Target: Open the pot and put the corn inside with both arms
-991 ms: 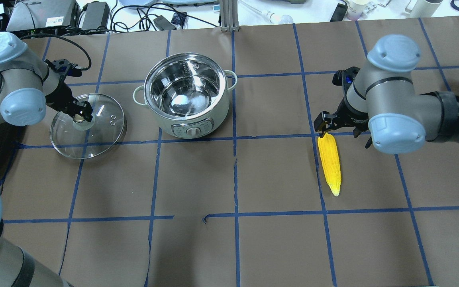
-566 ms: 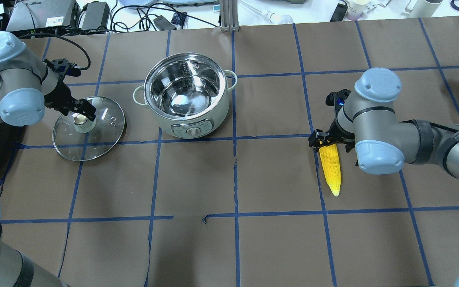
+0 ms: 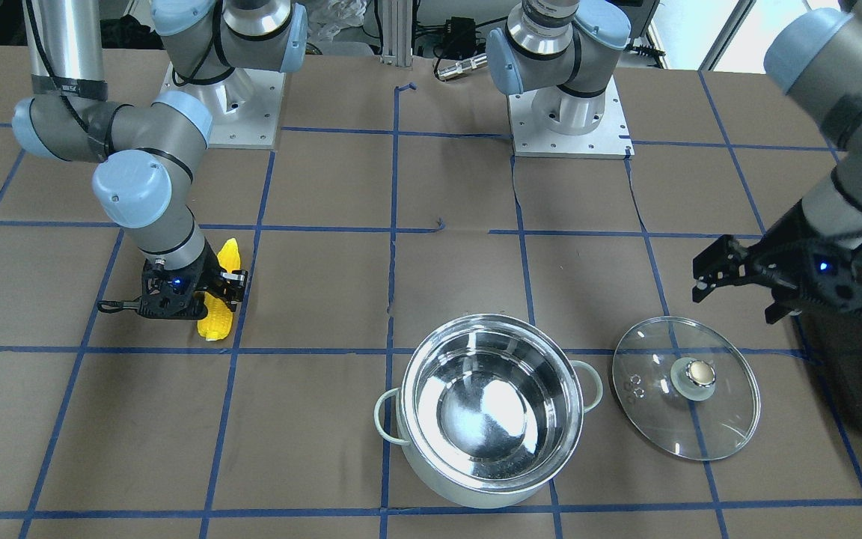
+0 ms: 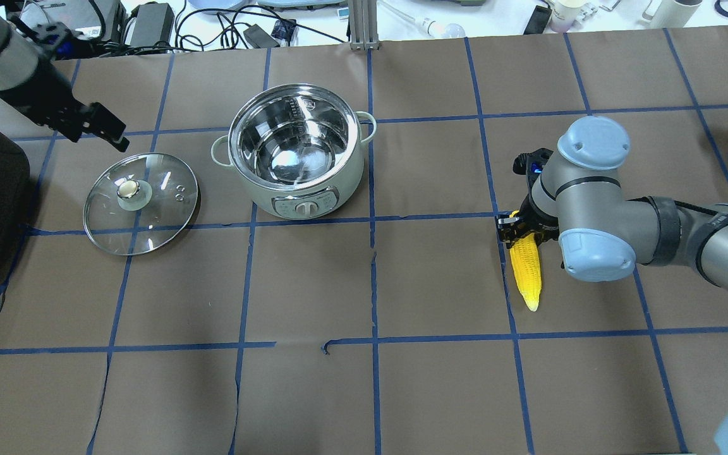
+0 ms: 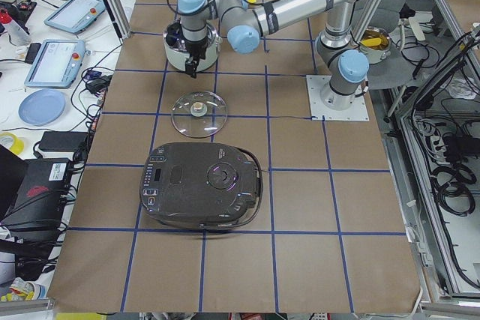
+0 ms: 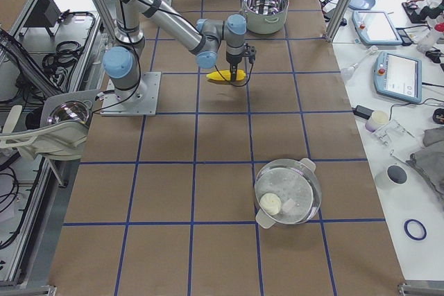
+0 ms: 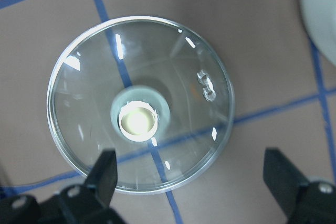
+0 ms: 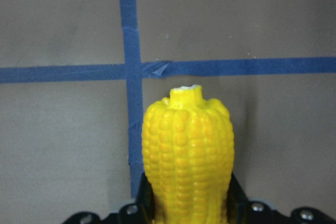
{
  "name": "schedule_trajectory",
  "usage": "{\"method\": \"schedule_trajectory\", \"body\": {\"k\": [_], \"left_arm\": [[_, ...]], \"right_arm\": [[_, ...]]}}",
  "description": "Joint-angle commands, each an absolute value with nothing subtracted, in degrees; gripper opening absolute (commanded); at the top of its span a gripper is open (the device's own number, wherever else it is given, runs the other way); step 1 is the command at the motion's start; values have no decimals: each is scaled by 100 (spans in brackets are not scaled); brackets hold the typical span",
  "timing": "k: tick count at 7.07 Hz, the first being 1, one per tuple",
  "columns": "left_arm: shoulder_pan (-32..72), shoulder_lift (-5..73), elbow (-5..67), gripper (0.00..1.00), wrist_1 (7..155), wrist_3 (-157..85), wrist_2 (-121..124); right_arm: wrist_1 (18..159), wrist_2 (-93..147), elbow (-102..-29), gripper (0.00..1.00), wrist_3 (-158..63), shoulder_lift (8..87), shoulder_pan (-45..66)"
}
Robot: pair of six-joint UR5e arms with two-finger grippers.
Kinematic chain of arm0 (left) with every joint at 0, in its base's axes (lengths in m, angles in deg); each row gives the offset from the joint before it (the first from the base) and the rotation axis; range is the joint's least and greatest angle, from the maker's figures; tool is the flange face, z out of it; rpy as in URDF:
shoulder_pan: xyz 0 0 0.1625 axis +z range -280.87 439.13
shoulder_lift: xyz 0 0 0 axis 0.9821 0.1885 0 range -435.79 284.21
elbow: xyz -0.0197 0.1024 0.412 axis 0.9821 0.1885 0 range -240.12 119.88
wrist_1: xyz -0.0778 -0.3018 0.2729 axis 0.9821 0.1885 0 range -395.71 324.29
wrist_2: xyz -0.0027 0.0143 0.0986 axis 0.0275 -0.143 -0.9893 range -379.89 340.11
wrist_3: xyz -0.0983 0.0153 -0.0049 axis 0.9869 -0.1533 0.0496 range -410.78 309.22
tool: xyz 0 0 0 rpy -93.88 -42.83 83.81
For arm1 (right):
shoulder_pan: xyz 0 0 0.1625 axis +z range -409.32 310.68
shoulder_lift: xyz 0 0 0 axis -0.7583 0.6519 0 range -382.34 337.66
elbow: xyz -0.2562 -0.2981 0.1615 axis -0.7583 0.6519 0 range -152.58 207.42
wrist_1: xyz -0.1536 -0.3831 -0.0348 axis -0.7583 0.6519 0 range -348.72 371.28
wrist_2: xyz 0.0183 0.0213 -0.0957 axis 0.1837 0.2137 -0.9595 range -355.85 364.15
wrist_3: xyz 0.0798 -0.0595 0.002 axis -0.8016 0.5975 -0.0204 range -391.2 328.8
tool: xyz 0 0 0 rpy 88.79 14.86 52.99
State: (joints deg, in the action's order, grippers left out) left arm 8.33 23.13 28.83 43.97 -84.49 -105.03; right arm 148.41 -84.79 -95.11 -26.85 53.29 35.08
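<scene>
Both arms have open table [image 3: 326, 187] around them in the front-facing view, brown paper crossed by blue tape lines. The pot [image 3: 431, 389] stands uncovered near that view's lower edge, its polished steel bowl empty. The round glass lid [image 3: 723, 419] lies flat just beside it, not touching. The left end effector [image 3: 736, 296] hangs above the lid, fingers spread wide, gripping nothing.

Overhead, the right end effector [image 4: 521, 232] is clamped on the thick end of the corn [image 4: 526, 278], well apart from the pot. The tapered tip points toward the robot. The pot's mint-green wall carries a dial.

From the left end, a dark rounded appliance [image 5: 202, 185] sits near the lid.

From the right end, the cob lies low beside a tape line; whether it rests on the table I cannot tell.

The left wrist view shows two black fingers framing the lid's rim from above, and a metal knob in a pale collar at its centre.

The right wrist view shows the kernel-textured cob pinched between the pads, stub end outward.
</scene>
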Motion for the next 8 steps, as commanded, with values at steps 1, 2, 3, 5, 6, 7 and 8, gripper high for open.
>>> {"method": "schedule_trajectory", "body": {"k": [1, 2, 3, 5, 6, 7, 8], "left_arm": [[664, 1572, 2321, 100, 5392, -7420, -10497], [253, 1405, 2320, 100, 5490, -6815, -10619], [-168, 1359, 2346, 100, 5595, -6217, -10881], [-794, 1263, 2486, 100, 5596, -5896, -10999], [-849, 1236, 2565, 100, 5500, -5817, -10955], [-867, 1236, 2653, 100, 5334, -5703, -10946], [-867, 1210, 2706, 100, 5185, -5728, -10963]], "right_arm": [[14804, -8480, -9266, 26, -2724, 5430, 3558], [14360, -8541, -8707, 28, -2750, 5474, 3828], [13756, -8785, -7961, 29, -2855, 5474, 4188], [12568, -8797, -6380, 31, -3687, 5291, 4533], [12267, -8692, -5754, 35, -3978, 4950, 4656], [12125, -8638, -5191, 35, -4329, 4616, 4996], [12097, -8629, -4611, 36, -4829, 4239, 5322]]}}
